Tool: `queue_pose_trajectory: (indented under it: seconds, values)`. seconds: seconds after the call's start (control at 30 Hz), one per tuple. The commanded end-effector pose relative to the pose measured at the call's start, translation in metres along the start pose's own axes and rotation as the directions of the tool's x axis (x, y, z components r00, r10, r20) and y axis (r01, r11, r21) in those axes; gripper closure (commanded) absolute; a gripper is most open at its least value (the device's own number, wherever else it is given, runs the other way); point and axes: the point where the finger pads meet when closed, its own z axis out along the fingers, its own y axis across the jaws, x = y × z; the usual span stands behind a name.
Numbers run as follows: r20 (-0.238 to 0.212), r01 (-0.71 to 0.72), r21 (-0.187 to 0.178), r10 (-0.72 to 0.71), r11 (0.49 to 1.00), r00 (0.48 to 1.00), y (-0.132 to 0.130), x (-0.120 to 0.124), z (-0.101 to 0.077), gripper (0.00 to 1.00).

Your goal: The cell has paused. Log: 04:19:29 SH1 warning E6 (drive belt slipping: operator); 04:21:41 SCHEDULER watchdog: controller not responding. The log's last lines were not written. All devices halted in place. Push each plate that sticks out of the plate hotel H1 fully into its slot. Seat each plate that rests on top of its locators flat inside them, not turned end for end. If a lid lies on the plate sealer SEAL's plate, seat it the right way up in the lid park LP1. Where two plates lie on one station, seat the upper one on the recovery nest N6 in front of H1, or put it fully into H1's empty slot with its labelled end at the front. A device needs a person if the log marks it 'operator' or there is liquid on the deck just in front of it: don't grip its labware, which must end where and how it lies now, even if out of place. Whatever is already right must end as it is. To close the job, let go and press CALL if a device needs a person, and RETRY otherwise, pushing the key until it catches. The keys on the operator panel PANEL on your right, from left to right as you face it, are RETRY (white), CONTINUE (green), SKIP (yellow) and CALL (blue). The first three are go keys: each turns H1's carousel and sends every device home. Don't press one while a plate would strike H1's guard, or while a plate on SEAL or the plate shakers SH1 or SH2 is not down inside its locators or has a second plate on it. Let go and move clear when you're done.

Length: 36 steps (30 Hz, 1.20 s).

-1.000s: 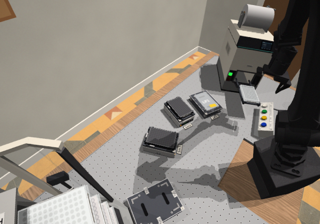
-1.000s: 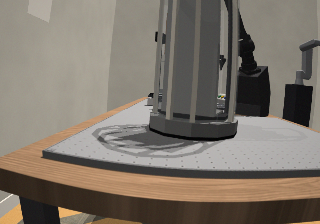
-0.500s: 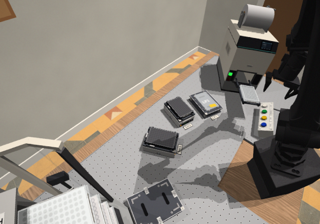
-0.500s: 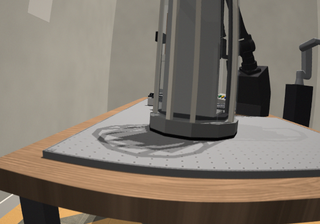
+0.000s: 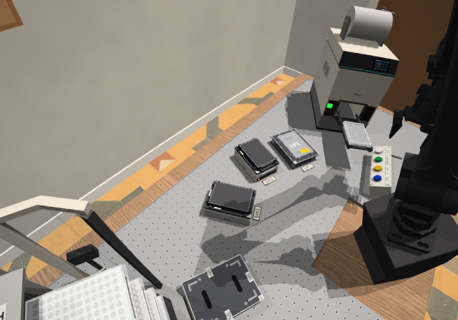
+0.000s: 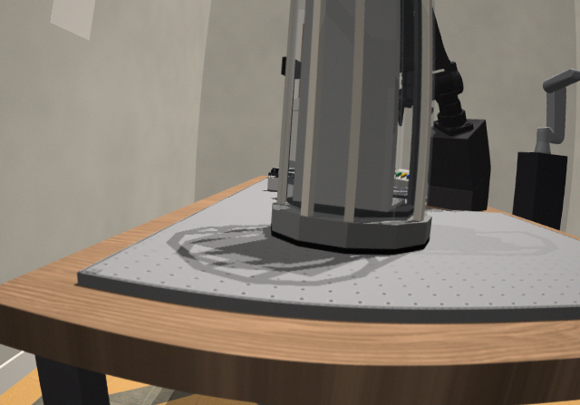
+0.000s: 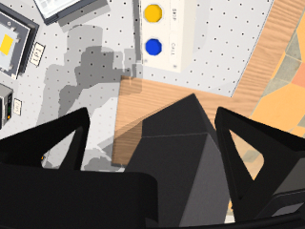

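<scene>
My gripper (image 7: 152, 114) is open and empty, high over the deck's front edge near my base. The panel (image 5: 381, 182) (image 7: 183, 29) has a white key (image 5: 377, 150), green key (image 5: 378, 159), yellow key (image 5: 377, 168) (image 7: 152, 13) and blue key (image 5: 377, 177) (image 7: 153, 47). A white plate (image 5: 356, 133) is on SEAL's carrier, with no lid visible on it. A clear lid (image 5: 288, 141) with a yellow label lies in LP1. Dark plates lie on SH1 (image 5: 227, 212) and SH2 (image 5: 250, 165); exact seating is unclear. N6 (image 5: 222, 288) is empty. Hotel H1 (image 6: 351, 87) holds plates (image 5: 77, 294); its slots are mostly hidden.
The sealer SEAL (image 5: 355, 83) stands tall at the far end with a film roll on top. H1's guard posts (image 5: 122, 248) rise beside N6. My base (image 5: 381, 243) stands at the deck's front edge. No liquid is visible before SH1 or SH2.
</scene>
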Motion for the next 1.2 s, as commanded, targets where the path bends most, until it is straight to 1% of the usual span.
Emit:
queue_pose_trajectory:
  seconds: [0.0,0.1,0.17,0.27,0.43,0.6,0.67,0.9,1.17]
  values:
    - [0.018,-0.041,0.008,0.04,0.999,0.999,0.0002,-0.0072,-0.0017,0.0]
    - [0.015,-0.056,0.009,0.056,0.998,0.998,0.0023,-0.0073,-0.0008,0.0]
    - [0.02,-0.122,0.002,0.122,0.993,0.992,-0.0026,-0.0067,-0.003,0.0]
    - [0.02,-0.191,0.001,0.191,0.982,0.981,-0.0027,-0.0067,-0.0031,0.0]
    - [0.02,-0.304,-0.001,0.304,0.953,0.952,-0.0027,-0.0067,-0.0031,0.0]
    - [0.02,-0.413,-0.004,0.413,0.911,0.911,-0.0027,-0.0067,-0.0031,0.0]
    - [0.02,-0.413,-0.004,0.413,0.911,0.911,-0.0027,-0.0067,-0.0031,0.0]
    - [0.019,-0.555,-0.007,0.555,0.832,0.831,-0.0027,-0.0067,-0.0031,0.0]
    - [0.017,-0.7,-0.01,0.7,0.714,0.714,-0.0027,-0.0067,-0.0031,0.0]
